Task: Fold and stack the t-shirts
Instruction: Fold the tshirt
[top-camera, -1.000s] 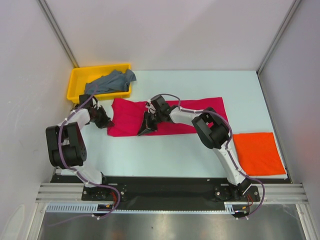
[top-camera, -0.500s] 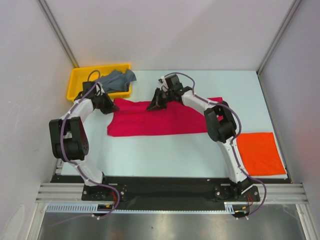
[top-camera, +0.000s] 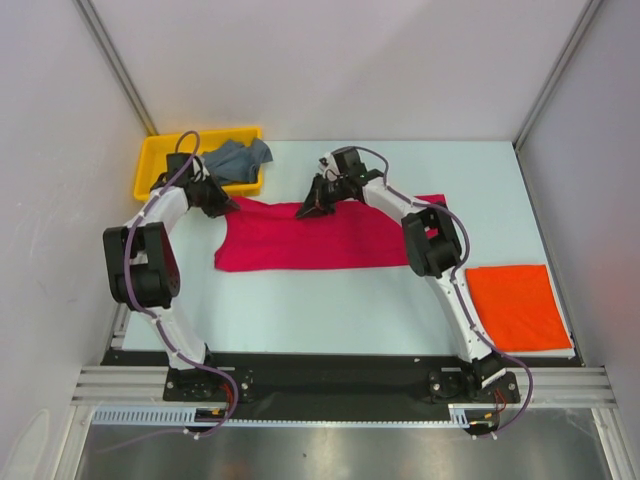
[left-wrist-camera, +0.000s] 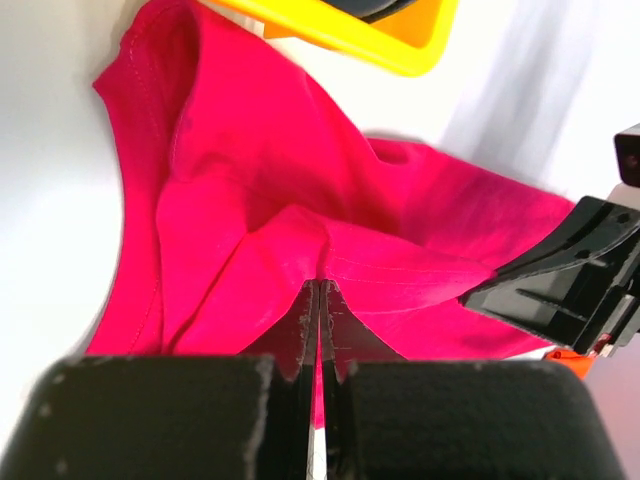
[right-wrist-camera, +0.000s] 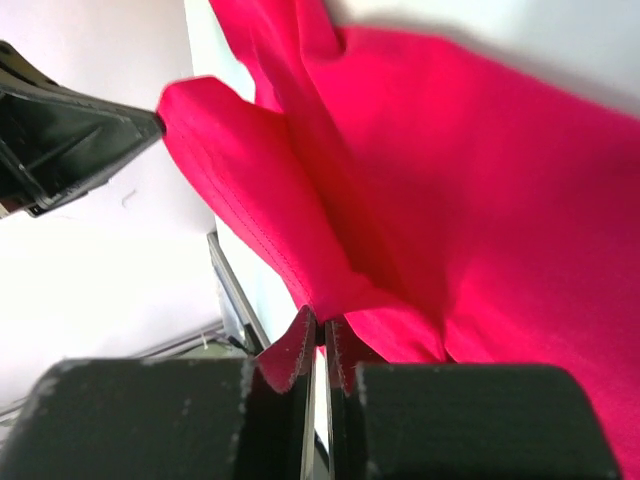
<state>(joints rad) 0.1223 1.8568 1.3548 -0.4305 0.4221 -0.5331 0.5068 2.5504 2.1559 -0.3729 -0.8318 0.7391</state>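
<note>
The left end effector (left-wrist-camera: 319, 285) is seen clenched on a pinched ridge of the crimson-pink t-shirt (left-wrist-camera: 300, 180), with cloth gathered up into its closed tips. The right end effector (right-wrist-camera: 320, 322) is likewise clamped on a fold at the same shirt's edge, and no gap is seen between its tips. In the overhead view both are placed along the shirt's upper edge, the left at the upper-left corner just beside the yellow tray (top-camera: 148, 165), the right near the middle of that edge. The shirt itself is spread as a wide band across the centre of the table (top-camera: 330, 310), mostly flat and raised only where it is gripped. It is judged to be in the middle of folding, with further folds needed before a compact shape is reached. At the lower right of the frame the orange-red t-shirt (top-camera: 518, 305) is laid as a neat flat rectangle, well apart from the pink one, and is taken to be folded already. At the upper left the grey-blue t-shirt (top-camera: 232, 160) is bundled loosely in the tray, unfolded. One shirt of three is thus judged finished, one is in hand, and the third, along with all stacking, is left to be done.
</note>
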